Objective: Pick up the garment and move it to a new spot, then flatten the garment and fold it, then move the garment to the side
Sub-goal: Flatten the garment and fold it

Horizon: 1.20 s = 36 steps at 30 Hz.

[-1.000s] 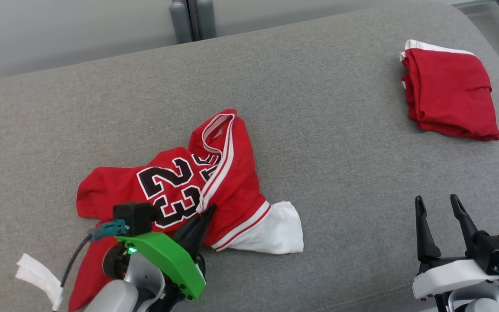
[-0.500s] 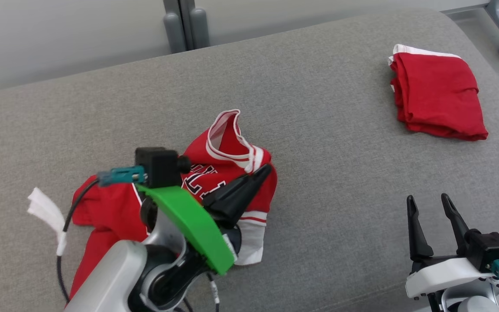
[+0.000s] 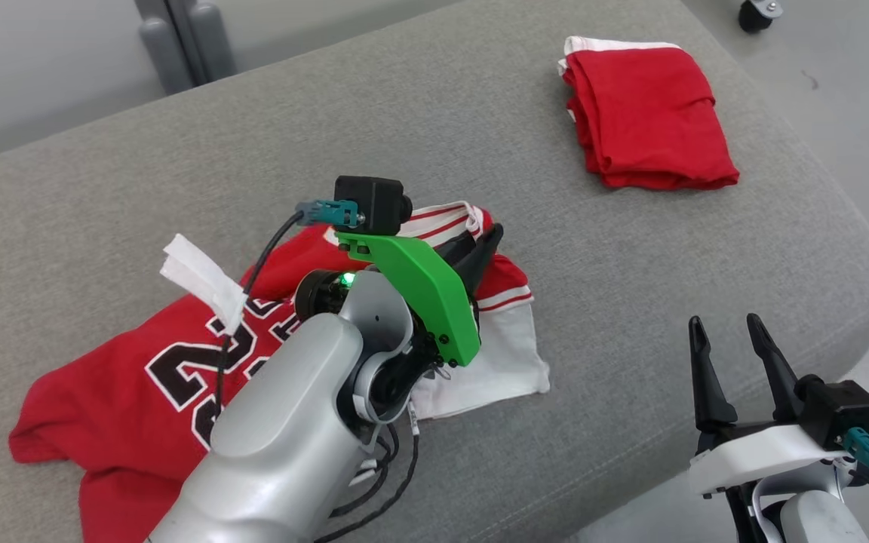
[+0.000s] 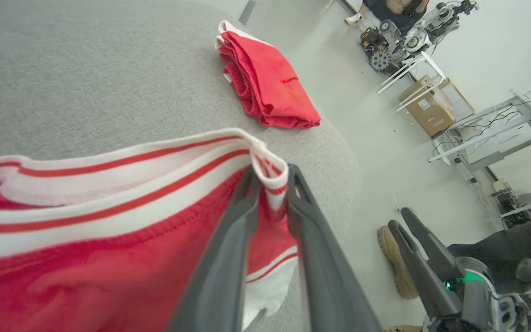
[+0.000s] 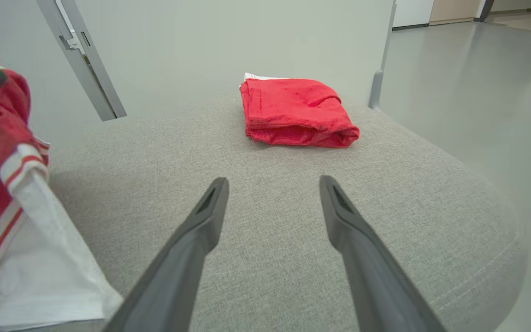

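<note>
Wide and padded, the grey cushion (image 3: pixel 615 264) spreads across the head view, with pale floor (image 3: pixel 842 90) past its rounded right end. A red jersey (image 3: pixel 87 392) with black and white numerals lies crumpled on the cushion's near left part, its white panel sloping down to the fabric beside the arm. The left gripper (image 3: pixel 489 240), under a green bracket (image 3: pixel 423 294), has its fingers pinched on the jersey's striped trim and holds that edge up off the cushion. A white tag (image 3: pixel 201 275) is wrapped on the cable (image 3: pixel 268 241) running to the wrist camera. A folded red garment (image 3: pixel 646 121) sits well apart at the far right end. The right gripper (image 3: pixel 725 324) hovers at the cushion's near right edge, fingers spread and touching nothing. In the left wrist view, the two dark fingers are pressed together on the red and white striped band, which stands upright between them; the folded garment lies beyond on the cushion, and on the floor past it are a cardboard box (image 4: pixel 431 106) and a tan shoe (image 4: pixel 392 258) near the other gripper. In the right wrist view, the fingers stand apart above bare cushion, the folded garment straight ahead, and the jersey hangs at the left edge with the lower end of its white panel resting on the cushion.
</note>
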### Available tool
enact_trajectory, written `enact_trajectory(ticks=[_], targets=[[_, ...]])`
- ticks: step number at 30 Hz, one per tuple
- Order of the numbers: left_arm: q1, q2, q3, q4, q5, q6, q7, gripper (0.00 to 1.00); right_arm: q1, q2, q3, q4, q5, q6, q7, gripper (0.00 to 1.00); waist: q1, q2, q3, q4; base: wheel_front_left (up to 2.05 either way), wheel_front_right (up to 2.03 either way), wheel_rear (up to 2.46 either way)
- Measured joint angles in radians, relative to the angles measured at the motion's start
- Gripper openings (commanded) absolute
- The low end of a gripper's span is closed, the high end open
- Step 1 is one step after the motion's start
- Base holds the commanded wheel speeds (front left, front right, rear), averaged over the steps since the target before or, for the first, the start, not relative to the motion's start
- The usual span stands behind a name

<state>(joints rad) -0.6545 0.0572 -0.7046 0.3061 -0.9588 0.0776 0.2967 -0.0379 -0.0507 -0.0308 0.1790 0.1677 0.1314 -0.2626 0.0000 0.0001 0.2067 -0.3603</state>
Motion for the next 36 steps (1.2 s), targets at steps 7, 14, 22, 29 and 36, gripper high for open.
enact_trajectory(ticks=[7,14,22,29,36], targets=[[-0.071,-0.006,-0.047,0.16,0.119,-0.03,-0.226,1.0,0.012,0.0,-0.04,-0.007,-0.012,0.0,0.0,1.0,0.0,0.0,0.037,-0.04,0.0,0.0,0.0],[0.019,0.046,-0.043,0.112,0.203,-0.035,-0.461,1.0,0.037,0.001,-0.111,-0.044,-0.084,0.0,0.0,1.0,0.0,0.0,0.027,0.009,0.0,0.0,0.0],[0.269,0.131,0.05,-0.023,0.205,0.036,-0.553,1.0,0.077,0.002,-0.152,-0.098,-0.159,0.0,0.0,1.0,0.0,0.0,-0.032,0.116,0.0,0.0,0.0],[0.455,0.186,0.214,-0.127,0.379,0.086,-0.559,1.0,0.101,0.001,-0.156,-0.117,-0.182,0.0,0.0,1.0,0.0,0.0,-0.09,0.243,0.0,0.0,0.0],[0.659,0.144,0.409,-0.172,0.531,0.031,-0.559,1.0,0.129,0.001,-0.137,-0.104,-0.189,0.0,0.0,1.0,0.0,-0.0001,-0.139,0.336,0.0,0.0,0.0]])
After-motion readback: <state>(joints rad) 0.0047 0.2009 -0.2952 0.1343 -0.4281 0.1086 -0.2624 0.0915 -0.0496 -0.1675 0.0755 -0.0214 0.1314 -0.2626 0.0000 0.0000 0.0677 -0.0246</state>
